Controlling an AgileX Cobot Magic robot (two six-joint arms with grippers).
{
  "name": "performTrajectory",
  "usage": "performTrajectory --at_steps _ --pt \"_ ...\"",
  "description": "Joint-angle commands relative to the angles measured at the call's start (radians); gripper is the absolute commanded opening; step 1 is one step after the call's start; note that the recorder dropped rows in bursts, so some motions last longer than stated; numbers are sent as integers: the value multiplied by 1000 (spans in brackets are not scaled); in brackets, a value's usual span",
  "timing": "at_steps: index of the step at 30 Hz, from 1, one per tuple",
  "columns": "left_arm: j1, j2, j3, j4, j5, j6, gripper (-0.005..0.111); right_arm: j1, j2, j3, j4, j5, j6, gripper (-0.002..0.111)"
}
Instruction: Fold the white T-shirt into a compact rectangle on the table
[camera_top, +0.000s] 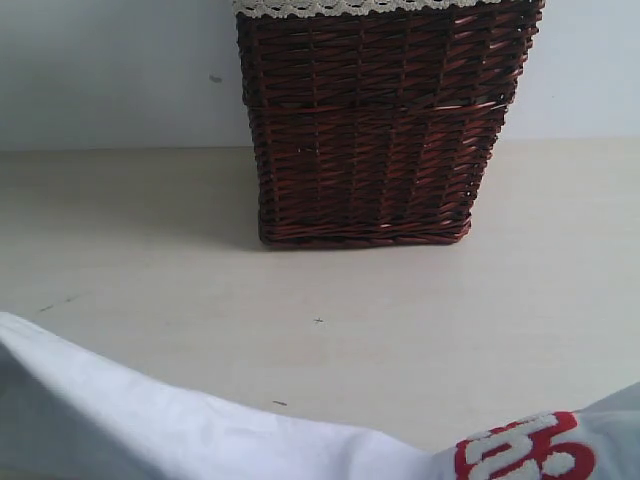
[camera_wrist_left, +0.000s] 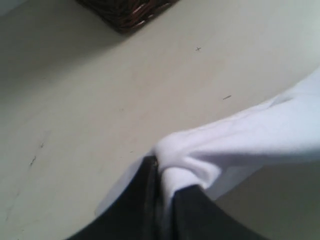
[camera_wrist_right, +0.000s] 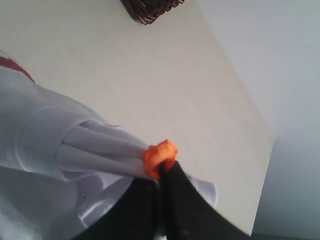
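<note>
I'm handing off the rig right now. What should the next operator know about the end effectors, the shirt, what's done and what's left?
Left end effector: shut on a bunched edge of the white T-shirt.
Right end effector: shut on the shirt at its orange neck tag.
Shirt: hangs stretched between both, apparently raised over the near part of the table; red patch on the right side. Dark wicker basket stands at the back.
Done: both grips taken.
Left: no fold is visible yet; lay it down and fold it into a compact rectangle.
</note>
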Motion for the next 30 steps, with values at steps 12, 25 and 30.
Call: performTrajectory --at_steps 12,25,30 --pt "4 194 1 -28 -103 3 0 -6 -4 135 161 -348 -91 0" --pt "4 368 1 -46 -360 3 0 -6 -3 322 366 -564 -299 0" --pt "4 470 1 -44 -420 3 0 -6 14 368 522 -635 -429 0"
